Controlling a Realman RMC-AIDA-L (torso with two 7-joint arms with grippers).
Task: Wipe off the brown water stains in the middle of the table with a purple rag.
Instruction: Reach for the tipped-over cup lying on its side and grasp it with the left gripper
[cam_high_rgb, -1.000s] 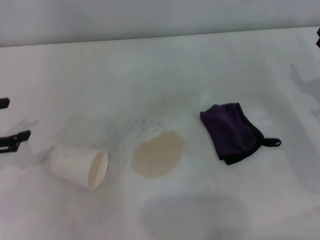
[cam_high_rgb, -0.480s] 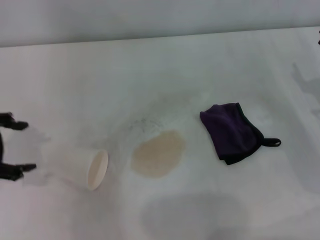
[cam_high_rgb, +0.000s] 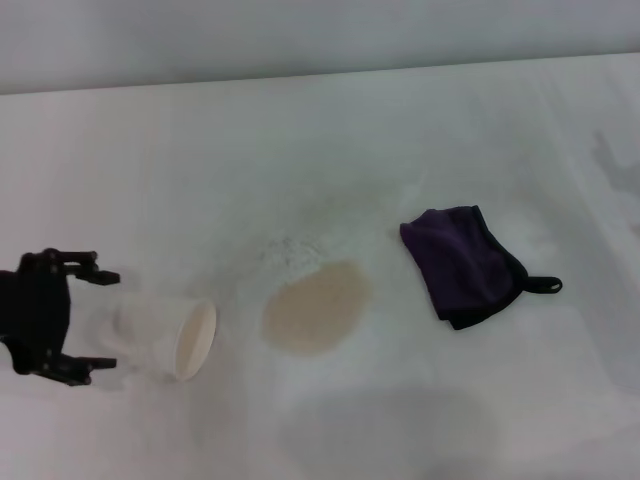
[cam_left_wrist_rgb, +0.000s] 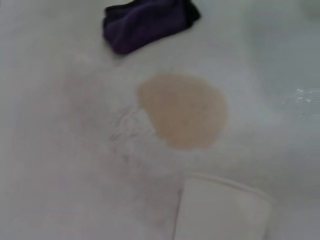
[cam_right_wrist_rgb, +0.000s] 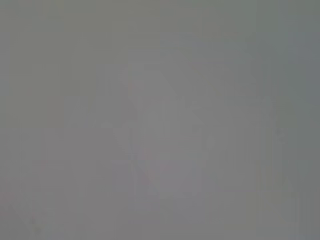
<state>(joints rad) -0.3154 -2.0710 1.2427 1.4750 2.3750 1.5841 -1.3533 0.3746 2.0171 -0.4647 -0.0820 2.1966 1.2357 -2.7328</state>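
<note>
The brown water stains (cam_high_rgb: 315, 306) form one tan oval patch in the middle of the white table (cam_high_rgb: 330, 140), also seen in the left wrist view (cam_left_wrist_rgb: 183, 109). The purple rag (cam_high_rgb: 465, 263) lies crumpled to the right of the patch, its black loop pointing right; the left wrist view catches it too (cam_left_wrist_rgb: 147, 21). My left gripper (cam_high_rgb: 98, 324) is at the left edge, open, its two fingers straddling the closed end of a tipped white paper cup (cam_high_rgb: 166, 334). The right gripper is out of view.
The paper cup lies on its side just left of the stain, mouth facing the stain, and shows in the left wrist view (cam_left_wrist_rgb: 220, 210). A grey wall runs behind the table's far edge.
My left gripper has moved in from the left edge toward the cup and now has its fingers on either side of the cup's base. The rag and stain have not moved.
</note>
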